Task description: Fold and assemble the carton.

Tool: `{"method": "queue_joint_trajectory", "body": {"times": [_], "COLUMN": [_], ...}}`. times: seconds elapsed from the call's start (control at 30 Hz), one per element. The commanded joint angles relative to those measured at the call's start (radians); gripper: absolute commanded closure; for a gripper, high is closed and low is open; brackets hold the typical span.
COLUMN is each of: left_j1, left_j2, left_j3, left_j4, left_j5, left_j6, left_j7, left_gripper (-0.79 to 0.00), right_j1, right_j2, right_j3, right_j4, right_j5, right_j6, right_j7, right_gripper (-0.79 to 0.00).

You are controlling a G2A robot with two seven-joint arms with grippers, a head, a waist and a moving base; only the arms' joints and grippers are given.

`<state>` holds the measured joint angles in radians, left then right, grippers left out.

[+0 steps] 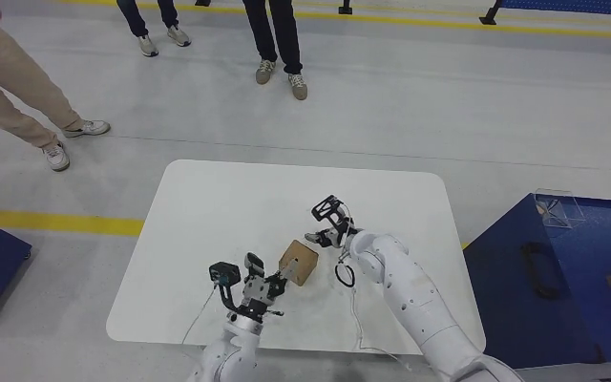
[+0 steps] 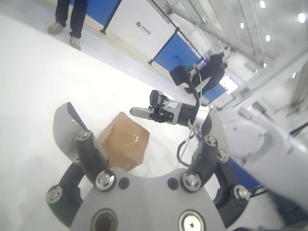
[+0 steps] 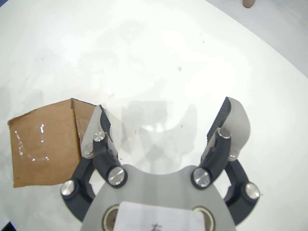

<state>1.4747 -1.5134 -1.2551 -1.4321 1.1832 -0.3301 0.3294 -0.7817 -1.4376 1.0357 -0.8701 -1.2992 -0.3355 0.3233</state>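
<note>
Carton, a small brown cardboard cube (image 1: 299, 263), sat near the white rounded table's (image 1: 239, 201) middle. The left gripper (image 2: 142, 126) and right gripper (image 3: 166, 111) flanked it, jaws apart and empty.

White, smooth-shelled arms (image 1: 412, 286)
Left end effector (image 2: 139, 118) and right end effector (image 3: 166, 108): grey plates, black links, silver screws; cables (image 2: 197, 90) run by the right wrist.

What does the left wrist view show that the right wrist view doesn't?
Left wrist: the right gripper seen from the side, jaws open, raised beyond the carton. Right wrist: bare table between the right gripper's jaws, with the carton outside them, beside one of them. Both: the brown carton standing on the white table, and each view's own jaws open, the left gripper included.
</note>
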Motion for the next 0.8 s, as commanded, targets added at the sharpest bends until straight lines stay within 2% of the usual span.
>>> {"method": "queue_joint_trajectory", "body": {"times": [0.0,0.1,0.23,0.37,0.63,0.77], "left_j1": [0.002,0.001,-0.012,-0.049,-0.147,-0.187], "left_j2": [0.015,0.031,0.038,0.037,0.028,0.022], "left_j3": [-0.012,-0.020,-0.007,0.001,0.059,0.082], "left_j4": [0.015,0.043,0.089,0.147,0.314,0.362], "left_j5": [0.216,0.373,0.454,0.457,0.464,0.453], "left_j6": [-0.023,-0.013,0.026,0.066,0.108,0.116], "left_j7": [0.034,0.057,0.021,0.001,0.064,0.081], "left_gripper": [-0.785,-0.785,-0.785,-0.785,-0.785,-0.785], "right_j1": [0.017,0.038,0.056,0.063,0.069,0.072], "right_j2": [-0.005,-0.014,-0.027,-0.035,-0.037,-0.034], "right_j3": [-0.007,-0.028,-0.066,-0.092,-0.087,-0.079], "right_j4": [0.025,0.057,0.076,0.074,0.103,0.114], "right_j5": [0.019,0.024,0.014,0.006,0.012,0.016], "right_j6": [-0.014,-0.033,-0.061,-0.092,-0.085,-0.087], "right_j7": [0.005,0.002,-0.014,-0.027,-0.063,-0.069], "right_gripper": [-0.785,-0.785,-0.785,-0.785,-0.785,-0.785]}}
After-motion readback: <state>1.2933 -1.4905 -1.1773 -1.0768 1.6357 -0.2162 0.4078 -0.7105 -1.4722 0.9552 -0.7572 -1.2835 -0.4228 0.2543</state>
